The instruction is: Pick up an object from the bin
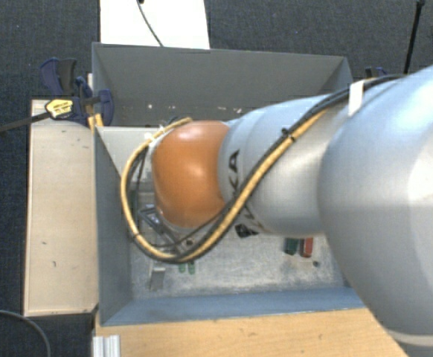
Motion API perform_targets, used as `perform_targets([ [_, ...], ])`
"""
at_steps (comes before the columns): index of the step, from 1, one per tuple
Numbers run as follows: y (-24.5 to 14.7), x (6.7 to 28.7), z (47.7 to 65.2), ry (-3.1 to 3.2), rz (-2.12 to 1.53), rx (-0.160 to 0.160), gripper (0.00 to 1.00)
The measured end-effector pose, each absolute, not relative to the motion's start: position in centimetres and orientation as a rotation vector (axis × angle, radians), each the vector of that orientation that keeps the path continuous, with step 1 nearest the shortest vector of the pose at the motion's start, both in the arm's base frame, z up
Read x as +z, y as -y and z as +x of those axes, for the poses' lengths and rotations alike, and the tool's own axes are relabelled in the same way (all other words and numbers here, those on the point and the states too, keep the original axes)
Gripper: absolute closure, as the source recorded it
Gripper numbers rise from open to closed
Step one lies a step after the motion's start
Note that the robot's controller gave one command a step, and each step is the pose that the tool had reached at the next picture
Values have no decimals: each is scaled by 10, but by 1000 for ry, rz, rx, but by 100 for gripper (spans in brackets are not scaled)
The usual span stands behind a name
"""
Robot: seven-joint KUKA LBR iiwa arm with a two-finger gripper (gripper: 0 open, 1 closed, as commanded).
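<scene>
Which thing is being picked cannot be told: the gripper (155, 230) is low in the bin's (216, 88) left part, mostly hidden under the orange cover (190, 173) on the wrist, and whether it is apart or together cannot be made out. Nearest it, on the floor toward the view's lower left, lie small green pieces (187, 268) and a grey piece (157, 275). Further right a red and green block (299, 246) shows just below the arm (335, 177), which covers most of the floor. Looped cables (138, 199) hang round the cover.
</scene>
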State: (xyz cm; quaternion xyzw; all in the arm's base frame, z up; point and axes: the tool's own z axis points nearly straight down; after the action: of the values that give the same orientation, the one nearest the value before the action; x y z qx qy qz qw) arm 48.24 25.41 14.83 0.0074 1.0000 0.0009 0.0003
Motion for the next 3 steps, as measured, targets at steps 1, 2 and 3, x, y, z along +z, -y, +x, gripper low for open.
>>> perform_targets([
  [1,-201,147,521,-3134,-84,-1,0],
  [2,-154,67,541,-3133,-285,-4,0],
  [3,-89,77,533,-3107,-475,-4,0],
])
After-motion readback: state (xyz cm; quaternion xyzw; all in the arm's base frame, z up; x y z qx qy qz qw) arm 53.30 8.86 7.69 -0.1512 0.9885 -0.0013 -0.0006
